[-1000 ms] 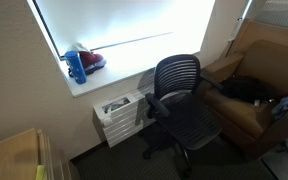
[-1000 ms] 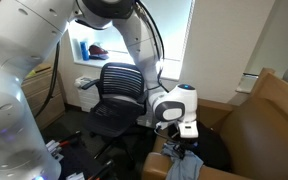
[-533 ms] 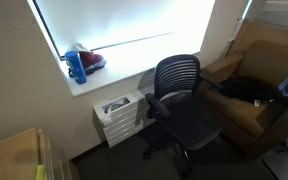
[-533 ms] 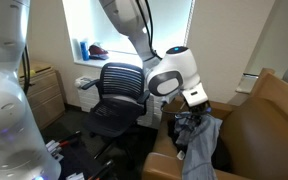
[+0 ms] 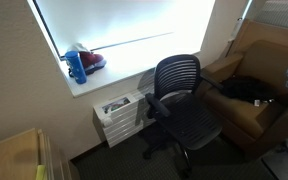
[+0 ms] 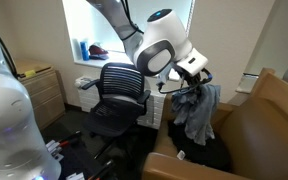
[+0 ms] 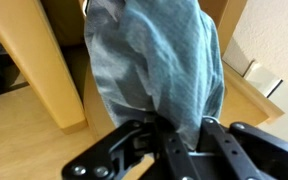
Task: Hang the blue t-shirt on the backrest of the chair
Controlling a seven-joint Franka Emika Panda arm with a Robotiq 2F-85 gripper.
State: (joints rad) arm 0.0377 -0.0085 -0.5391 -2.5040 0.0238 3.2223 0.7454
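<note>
**A:** Where do we find the blue t-shirt (image 6: 197,112)?

**B:** We see it hanging as a bunched column from the gripper (image 6: 191,86), whose jaws are clamped on a fold at its top. It dangles above the tan armchair (image 6: 269,118), beside the chair (image 6: 119,98) and apart from the backrest (image 6: 125,78).

**A:** How do we expect it to handle?

**B:** We judge it light, soft and limp. In the wrist view it droops in loose folds, so it should sway and drape rather than hold a shape.

**A:** Where should we take hold?

**B:** The present pinch at the top looks adequate to us. It leaves most of the cloth free to fall over the armchair's back, though it may slide off there.
</note>
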